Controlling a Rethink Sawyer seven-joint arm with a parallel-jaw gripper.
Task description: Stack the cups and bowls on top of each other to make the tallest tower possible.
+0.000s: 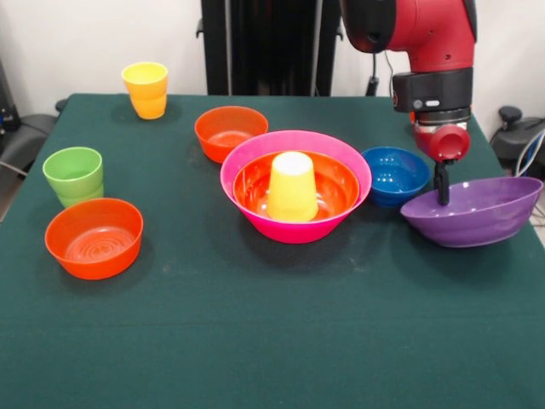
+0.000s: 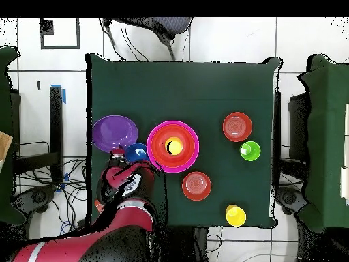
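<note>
hand point(image 1: 442, 198) pinching near rim of tilted glossy purple plastic bowl point(image 1: 473, 212), frame right | level it, centre over pink-based tower point(image 1: 295, 186), lower onto upturned yellow cup point(image 1: 292, 187)

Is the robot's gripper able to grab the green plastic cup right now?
Probably not yet. The gripper is shut on the tilted purple plastic bowl at one table edge, while the green plastic cup stands upright and unblocked on the opposite side.

My arm point(image 1: 426, 34) is glossy red with rounded casings, then a black wrist band bearing a small pale mark. Below sits a red knob, ending in my thin black gripper point(image 1: 442, 192).
</note>
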